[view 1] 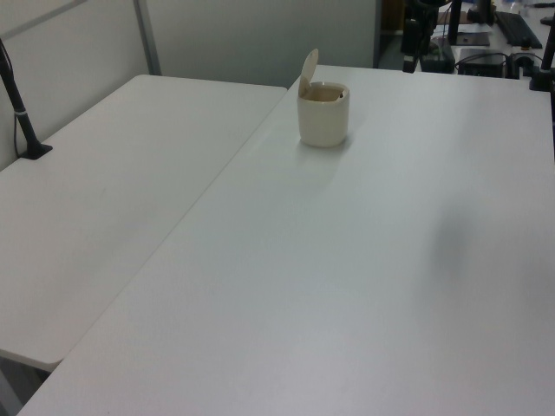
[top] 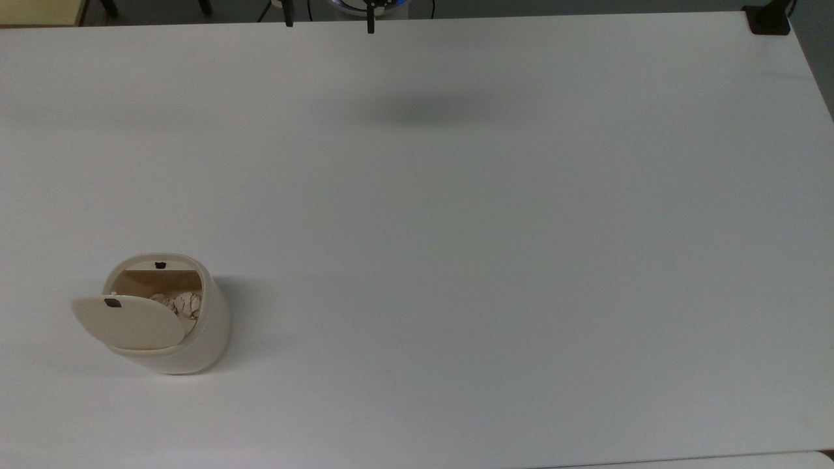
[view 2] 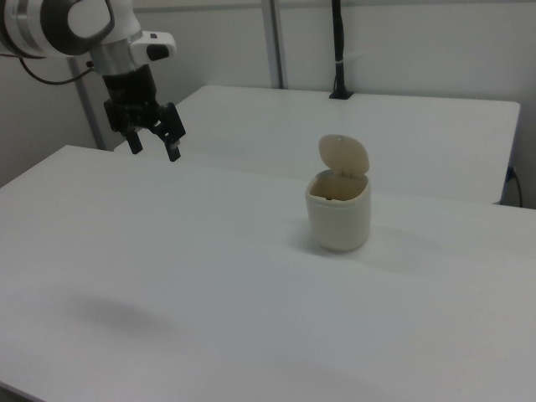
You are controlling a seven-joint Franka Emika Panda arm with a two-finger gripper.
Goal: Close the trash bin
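Observation:
The cream-white trash bin (top: 195, 345) stands near the top view's lower left on the white table (top: 488, 260). Its hinged lid (top: 130, 322) is swung up and open, with a small black latch mark on it. Crumpled paper lies in the brownish interior. The bin (view 1: 323, 117) is at the far end of the table in the left view, and the bin (view 2: 338, 213) shows its lid (view 2: 343, 157) upright in the right view. My gripper (view 2: 155, 147) hangs open and empty in the air, well apart from the bin, at the right view's upper left. The gripper (top: 330, 25) is at the top view's upper edge.
A second white table (view 1: 130, 173) adjoins this one. A black pole (view 2: 337, 50) is clamped to it. Another black clamp (top: 769, 19) sits at the table's corner in the top view's upper right. A soft shadow (top: 423, 111) of the arm falls on the table.

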